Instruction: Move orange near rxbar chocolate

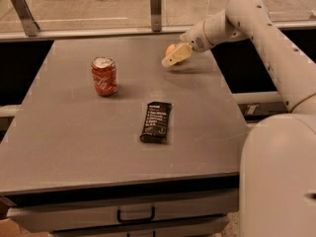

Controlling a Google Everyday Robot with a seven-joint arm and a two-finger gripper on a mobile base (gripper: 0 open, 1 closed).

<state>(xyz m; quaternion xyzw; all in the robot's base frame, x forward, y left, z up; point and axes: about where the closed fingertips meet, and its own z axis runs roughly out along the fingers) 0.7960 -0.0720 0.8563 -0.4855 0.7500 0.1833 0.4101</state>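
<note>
orange at the far edge, the carry to the bar not yet made

my jaws are at the far right part of the worktop [74, 127], right at the orange [170, 48], which shows only as a small round patch behind their pale tip. i cannot tell whether they have closed on the fruit or merely stand against it. i also cannot tell whether the orange rests on the surface or sits just off it.

the rxbar chocolate [156, 122] lies flat nearer the front, about mid-width, with its long side running front to back. it is well apart from the orange. as i judge it, the reach is done and the main work is left: make sure of the hold, bring the orange toward the front and a little left, and set it down just beside the bar so that it does not roll off.

the count: one orange and one rxbar chocolate. one red soda can [104, 76] stands upright on the left, well apart from both. there is one worktop, with two drawer handles [135, 215] under its front edge, and one arm [232, 19], mine, coming in from the right.
</note>
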